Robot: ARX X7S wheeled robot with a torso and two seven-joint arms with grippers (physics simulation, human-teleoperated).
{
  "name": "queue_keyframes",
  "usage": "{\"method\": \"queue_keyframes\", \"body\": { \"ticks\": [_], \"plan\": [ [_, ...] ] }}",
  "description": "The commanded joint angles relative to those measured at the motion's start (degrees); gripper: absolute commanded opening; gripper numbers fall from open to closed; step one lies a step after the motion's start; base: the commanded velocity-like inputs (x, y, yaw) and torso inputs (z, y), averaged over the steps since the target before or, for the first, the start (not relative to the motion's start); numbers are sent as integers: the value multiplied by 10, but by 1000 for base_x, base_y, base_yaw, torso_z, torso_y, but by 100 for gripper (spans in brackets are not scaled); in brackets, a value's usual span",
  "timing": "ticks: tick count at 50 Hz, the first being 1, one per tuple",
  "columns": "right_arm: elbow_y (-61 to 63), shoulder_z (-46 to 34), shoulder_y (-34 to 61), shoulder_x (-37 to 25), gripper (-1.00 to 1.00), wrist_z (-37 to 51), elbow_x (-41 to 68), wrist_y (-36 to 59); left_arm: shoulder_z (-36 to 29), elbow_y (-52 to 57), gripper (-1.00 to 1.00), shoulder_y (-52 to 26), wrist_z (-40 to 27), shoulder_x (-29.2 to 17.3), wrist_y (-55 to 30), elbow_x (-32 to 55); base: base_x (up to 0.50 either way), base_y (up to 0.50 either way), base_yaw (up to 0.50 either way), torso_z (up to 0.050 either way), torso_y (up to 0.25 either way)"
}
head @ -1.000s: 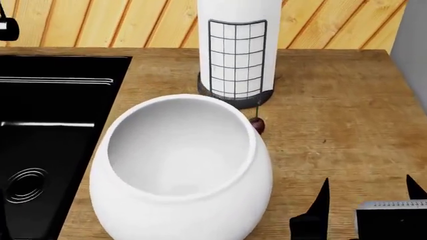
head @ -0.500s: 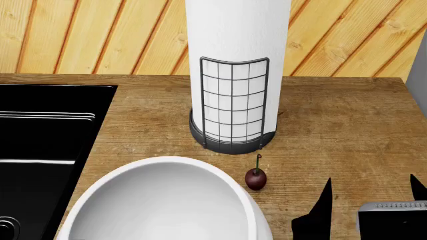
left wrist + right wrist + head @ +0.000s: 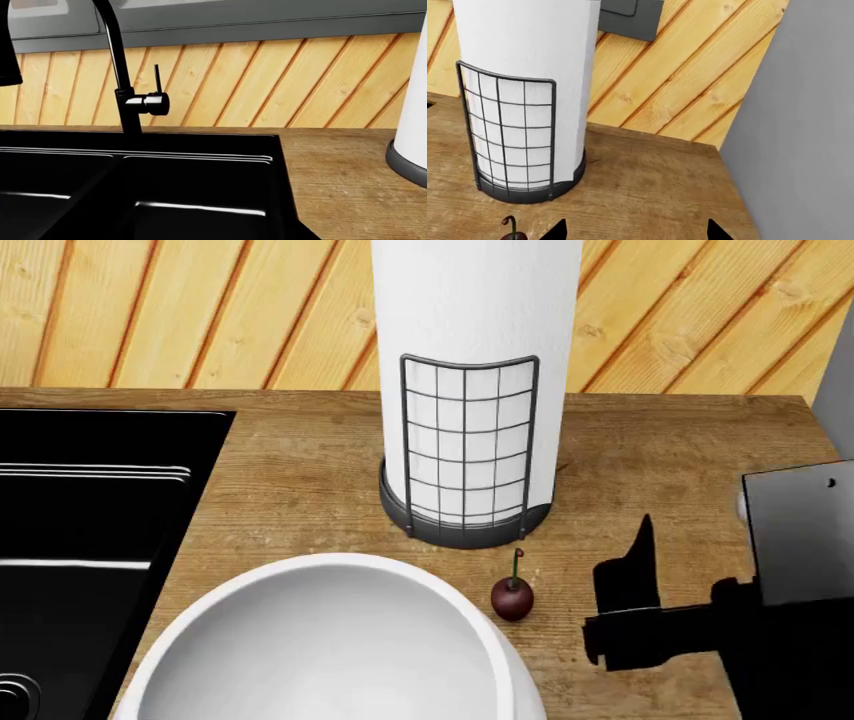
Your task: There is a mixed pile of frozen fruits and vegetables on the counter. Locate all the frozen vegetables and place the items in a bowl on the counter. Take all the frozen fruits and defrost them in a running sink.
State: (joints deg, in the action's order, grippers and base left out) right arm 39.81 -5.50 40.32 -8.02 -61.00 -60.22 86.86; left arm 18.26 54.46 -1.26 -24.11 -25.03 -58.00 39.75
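Observation:
A dark red cherry (image 3: pixel 513 597), one of the frozen fruits, lies with its stem up on the wood counter (image 3: pixel 667 470), between the white bowl (image 3: pixel 320 650) and the paper roll. It also shows at the edge of the right wrist view as the cherry (image 3: pixel 512 235). My right gripper (image 3: pixel 635 232) is open and empty just right of the cherry; one black finger (image 3: pixel 646 565) shows in the head view. The black sink (image 3: pixel 80 540) lies to the left. The bowl looks empty. No frozen vegetables are in view. My left gripper's black fingers are lost against the sink (image 3: pixel 200 185).
A tall white paper roll (image 3: pixel 470 390) in a black wire holder stands behind the cherry, close to the plank wall. A black faucet (image 3: pixel 123 90) rises behind the sink. A grey wall (image 3: pixel 800 125) bounds the counter's right end.
The head view swung up between the first two frames, sliding the bowl down the picture. Since then my right gripper has risen and moved towards the roll, still open.

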Motion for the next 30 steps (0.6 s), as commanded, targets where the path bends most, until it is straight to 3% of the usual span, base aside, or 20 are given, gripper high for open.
{"method": "queue_keyframes", "body": {
  "ticks": [1,6,9,18,23,30],
  "plan": [
    [-247,3,127,23,100,-231,-100,25,26,9,100,19,12,-1,2,21,0,0,0,0,0],
    [-339,25,172,37,100,-236,-79,14,63,19,100,48,24,-7,11,40,0,0,0,0,0],
    [-368,28,190,41,100,-232,-72,10,17,-1,100,11,7,-3,6,19,0,0,0,0,0],
    [-477,30,231,60,100,-238,-46,14,-13,-17,100,-12,-5,-1,2,9,0,0,0,0,0],
    [-497,15,244,67,100,-289,-68,30,5,-11,100,8,3,-6,10,16,0,0,0,0,0],
    [-538,18,269,79,100,-289,-55,31,11,-7,100,17,3,-9,14,21,0,0,0,0,0]
  ]
}}
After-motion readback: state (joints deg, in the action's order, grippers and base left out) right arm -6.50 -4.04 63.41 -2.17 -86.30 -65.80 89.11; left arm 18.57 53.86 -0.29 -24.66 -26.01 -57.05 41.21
